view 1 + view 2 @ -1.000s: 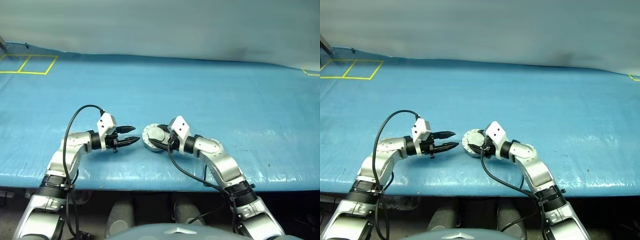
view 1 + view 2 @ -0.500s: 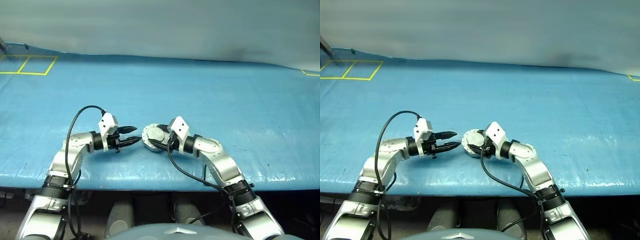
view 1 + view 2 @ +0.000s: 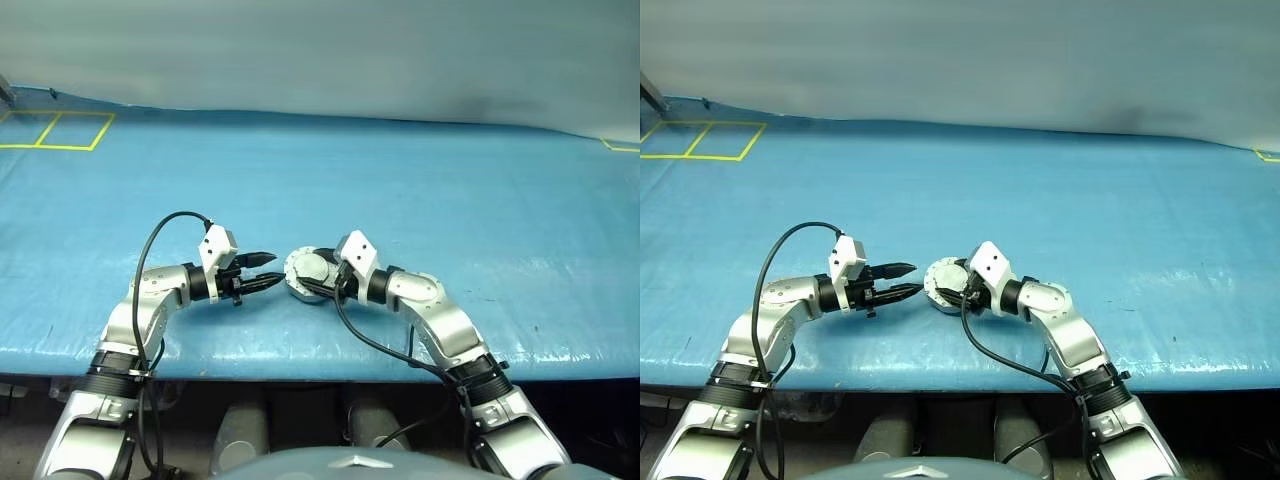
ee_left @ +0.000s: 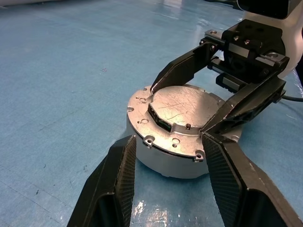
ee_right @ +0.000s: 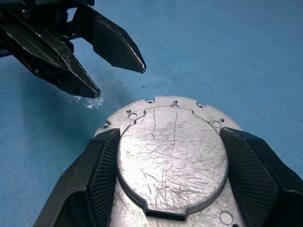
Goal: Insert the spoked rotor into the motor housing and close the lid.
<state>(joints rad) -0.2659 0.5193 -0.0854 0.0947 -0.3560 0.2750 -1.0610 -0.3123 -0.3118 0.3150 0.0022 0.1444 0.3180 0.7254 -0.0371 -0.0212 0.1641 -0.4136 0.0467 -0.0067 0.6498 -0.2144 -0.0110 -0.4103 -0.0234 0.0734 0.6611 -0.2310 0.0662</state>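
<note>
Starting at your left, the left gripper (image 3: 262,272) hangs just beside the motor housing (image 4: 161,156), its two black fingers (image 4: 118,175) partly spread and holding nothing. From its wrist camera the fingers stand short of the housing's near wall, one toward each side, so you seem to have it parked there as a spare hand, ready to steady the part or take it over.

In the middle, the motor housing sits flat on the blue table (image 3: 420,190), near the front edge. The lid (image 5: 173,158) lies down on top of it, plain scratched grey face up with its raised centre showing, so the closing step looks done. The spoked rotor would be under that lid if it is inside; you cannot confirm this.

To your right, the right gripper (image 5: 173,151) has its fingers (image 5: 258,165) wide apart, one against each side of the lid's raised centre. That hold looks meant to seat the lid or keep the assembly from sliding, though how firmly it presses cannot be told.
</note>
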